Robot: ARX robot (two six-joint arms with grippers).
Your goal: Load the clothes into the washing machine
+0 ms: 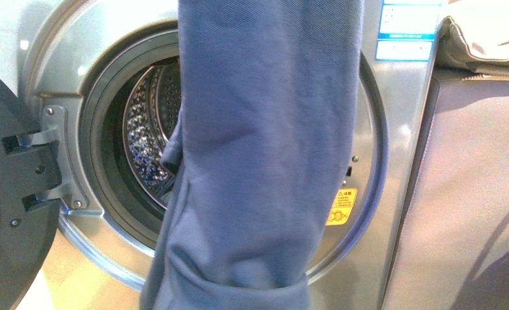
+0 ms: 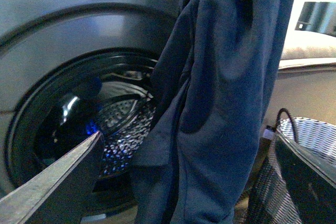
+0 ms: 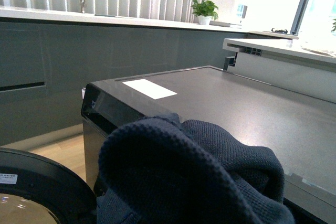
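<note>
The clothes (image 1: 258, 155), a dark navy-blue knit garment, hang in a long drape in front of the washing machine's (image 1: 394, 161) open porthole. The shiny perforated drum (image 1: 145, 139) shows to the garment's left. My right gripper is shut on the clothes; its fingers are hidden under the bunched knit (image 3: 194, 177), high above the machine's dark top (image 3: 220, 98). My left gripper is open; one finger (image 2: 58, 182) shows low in front of the drum (image 2: 118, 129), left of the hanging clothes (image 2: 220, 103). The dark grey door (image 1: 6, 194) stands open at the far left.
A tan-covered box (image 1: 471, 194) stands right of the machine with a beige folded cloth (image 1: 484, 39) on top. A woven basket (image 2: 304, 166) sits at the lower right in the left wrist view. A yellow warning sticker (image 1: 341, 206) is on the machine front.
</note>
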